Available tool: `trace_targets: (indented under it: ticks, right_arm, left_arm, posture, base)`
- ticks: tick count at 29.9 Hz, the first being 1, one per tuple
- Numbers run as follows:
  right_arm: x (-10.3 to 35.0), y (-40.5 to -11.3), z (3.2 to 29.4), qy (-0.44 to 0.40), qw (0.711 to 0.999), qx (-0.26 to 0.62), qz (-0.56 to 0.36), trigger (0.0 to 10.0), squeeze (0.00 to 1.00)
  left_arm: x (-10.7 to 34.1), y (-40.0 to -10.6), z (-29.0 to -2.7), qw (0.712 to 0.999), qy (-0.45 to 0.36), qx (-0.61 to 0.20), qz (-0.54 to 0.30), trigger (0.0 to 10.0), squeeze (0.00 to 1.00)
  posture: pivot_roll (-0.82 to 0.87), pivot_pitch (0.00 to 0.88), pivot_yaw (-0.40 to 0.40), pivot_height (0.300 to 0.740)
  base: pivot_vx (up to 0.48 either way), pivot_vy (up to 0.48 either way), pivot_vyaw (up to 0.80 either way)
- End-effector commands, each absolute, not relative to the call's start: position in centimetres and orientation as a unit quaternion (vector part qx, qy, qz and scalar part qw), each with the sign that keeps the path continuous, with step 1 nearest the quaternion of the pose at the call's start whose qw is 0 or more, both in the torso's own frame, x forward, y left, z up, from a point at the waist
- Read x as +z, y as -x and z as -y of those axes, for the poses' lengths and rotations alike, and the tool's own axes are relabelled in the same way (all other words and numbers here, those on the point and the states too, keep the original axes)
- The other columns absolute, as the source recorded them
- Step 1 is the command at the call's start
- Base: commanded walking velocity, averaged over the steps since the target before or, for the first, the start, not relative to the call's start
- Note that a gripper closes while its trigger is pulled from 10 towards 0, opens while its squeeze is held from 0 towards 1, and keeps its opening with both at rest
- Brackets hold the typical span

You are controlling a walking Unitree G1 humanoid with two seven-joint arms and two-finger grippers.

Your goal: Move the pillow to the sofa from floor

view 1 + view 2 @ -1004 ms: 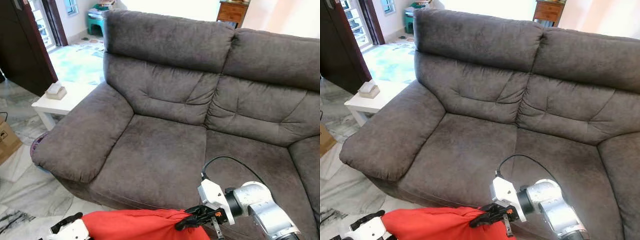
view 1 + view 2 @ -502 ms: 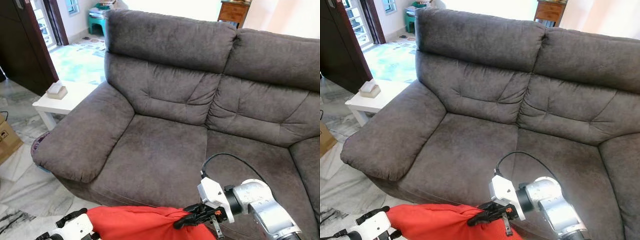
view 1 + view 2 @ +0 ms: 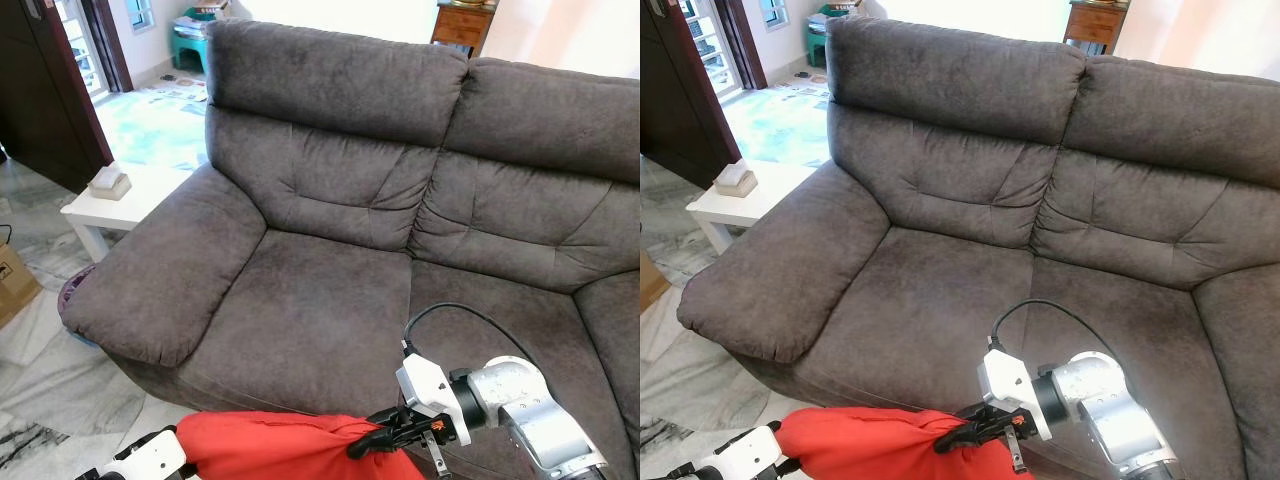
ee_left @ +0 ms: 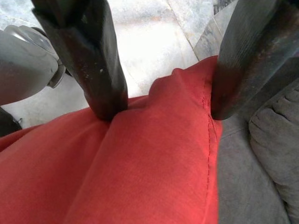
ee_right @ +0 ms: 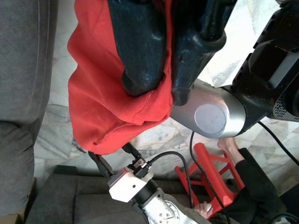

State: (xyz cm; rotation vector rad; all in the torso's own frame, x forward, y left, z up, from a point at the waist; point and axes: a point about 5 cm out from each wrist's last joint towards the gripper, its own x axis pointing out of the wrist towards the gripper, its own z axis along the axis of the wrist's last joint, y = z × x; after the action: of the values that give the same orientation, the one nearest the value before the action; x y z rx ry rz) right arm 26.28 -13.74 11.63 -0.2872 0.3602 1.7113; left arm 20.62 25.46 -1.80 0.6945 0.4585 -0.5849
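Held roughly steady, both grippers' fingers (image 5: 140, 51) pinch pillow (image 3: 270, 448).

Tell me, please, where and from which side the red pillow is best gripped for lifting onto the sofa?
Grip the red pillow at its two ends, one pincer from each side. It is soft and limp, so the fabric bunches easily. The right pincer already pinches a gathered end; the left pincer straddles the seamed edge in its wrist view.

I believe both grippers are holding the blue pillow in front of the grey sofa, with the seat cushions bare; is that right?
Not quite: the pillow is red, not blue, as the left eye view shows. The rest stands: the left gripper and the right gripper both hold it in front of the grey sofa, and the seat cushions are bare.
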Motion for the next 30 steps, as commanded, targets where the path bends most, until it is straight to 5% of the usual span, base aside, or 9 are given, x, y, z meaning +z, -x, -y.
trace_targets:
  ticks: [1, 30]
  right_arm:
    - [13.49, -26.24, 13.05, 0.122, 0.626, 0.763, -0.103, 10.0, 0.00]
    - [12.92, -25.51, 12.87, 0.115, 0.627, 0.763, -0.111, 10.0, 0.00]
  left_arm:
    - [-2.14, -20.22, -25.27, 0.869, -0.332, -0.289, -0.225, 0.0, 0.00]
    - [-2.18, -20.21, -25.57, 0.869, -0.351, -0.269, -0.221, 0.0, 0.00]
  posture:
    - [0.13, 0.100, -0.059, 0.740]
    - [0.14, 0.106, -0.055, 0.740]
  base:
    - [0.000, 0.000, 0.00]
    - [0.000, 0.000, 0.00]
